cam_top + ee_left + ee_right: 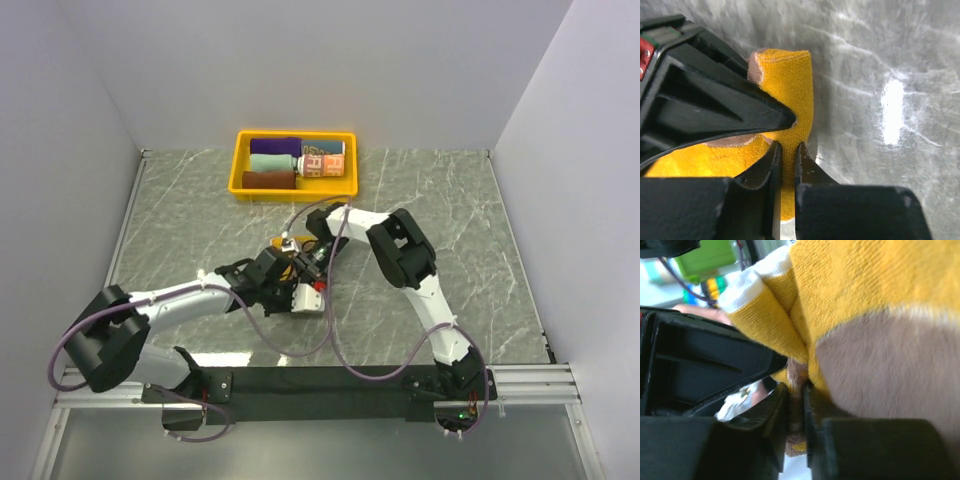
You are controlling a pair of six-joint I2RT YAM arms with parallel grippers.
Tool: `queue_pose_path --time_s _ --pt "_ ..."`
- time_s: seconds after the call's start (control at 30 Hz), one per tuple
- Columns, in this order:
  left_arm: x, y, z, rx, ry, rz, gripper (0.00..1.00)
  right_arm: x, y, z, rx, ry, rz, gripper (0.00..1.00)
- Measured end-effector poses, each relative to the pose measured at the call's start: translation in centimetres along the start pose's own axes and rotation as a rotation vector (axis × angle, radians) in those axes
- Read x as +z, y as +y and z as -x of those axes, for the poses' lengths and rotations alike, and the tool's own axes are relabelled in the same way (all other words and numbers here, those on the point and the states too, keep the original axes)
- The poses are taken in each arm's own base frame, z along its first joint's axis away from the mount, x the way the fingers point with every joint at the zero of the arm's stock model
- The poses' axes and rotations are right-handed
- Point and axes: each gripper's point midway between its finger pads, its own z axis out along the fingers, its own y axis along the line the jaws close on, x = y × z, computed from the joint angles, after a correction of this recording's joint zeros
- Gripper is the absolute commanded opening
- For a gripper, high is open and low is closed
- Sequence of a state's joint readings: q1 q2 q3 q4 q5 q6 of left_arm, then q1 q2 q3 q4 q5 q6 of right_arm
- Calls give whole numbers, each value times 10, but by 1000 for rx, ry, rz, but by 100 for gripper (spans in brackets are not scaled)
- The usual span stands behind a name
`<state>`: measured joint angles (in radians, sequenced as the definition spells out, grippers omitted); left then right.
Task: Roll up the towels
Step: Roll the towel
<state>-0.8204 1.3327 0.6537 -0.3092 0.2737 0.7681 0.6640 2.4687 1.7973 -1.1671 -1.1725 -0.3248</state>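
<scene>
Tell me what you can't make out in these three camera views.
1. Left wrist view: the left gripper covers most of the brown and yellow towel; how far it is rolled is hidden.
2. Right wrist view: the towel fills most of the right half, blurred; the right gripper hides the pinched edge.
3. Top view: both grippers cover the towel; lettering on the rolled towels in the yellow tray is too small to read.

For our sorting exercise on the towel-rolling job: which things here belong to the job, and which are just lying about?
Job: brown-and-yellow towel, pinched by left gripper and right gripper; rolled purple towel, mint towel, maroon towel, lettered towel.
Lying about: yellow tray, marble table, purple cables.
</scene>
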Motion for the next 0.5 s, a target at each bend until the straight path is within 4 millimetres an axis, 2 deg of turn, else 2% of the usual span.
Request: queue_pose_path --time_s 0.13,0.2,0.37,0.43,0.5 --pt "4 -1 4 -35 -11 -107 1 -26 2 3 -45 -87 -89 27" --pt "6 -5 2 -61 -4 -171 1 -51 4 8 -69 -162 -144 27" --pt "6 0 1 -180 -25 -298 1 -129 12 18 -158 -405 -302 26" --pt "6 2 0 -245 -39 -355 1 -149 16 15 -184 -472 -347 25" --pt "6 4 0 -312 -55 -412 1 -161 18 6 -200 -521 -388 25"
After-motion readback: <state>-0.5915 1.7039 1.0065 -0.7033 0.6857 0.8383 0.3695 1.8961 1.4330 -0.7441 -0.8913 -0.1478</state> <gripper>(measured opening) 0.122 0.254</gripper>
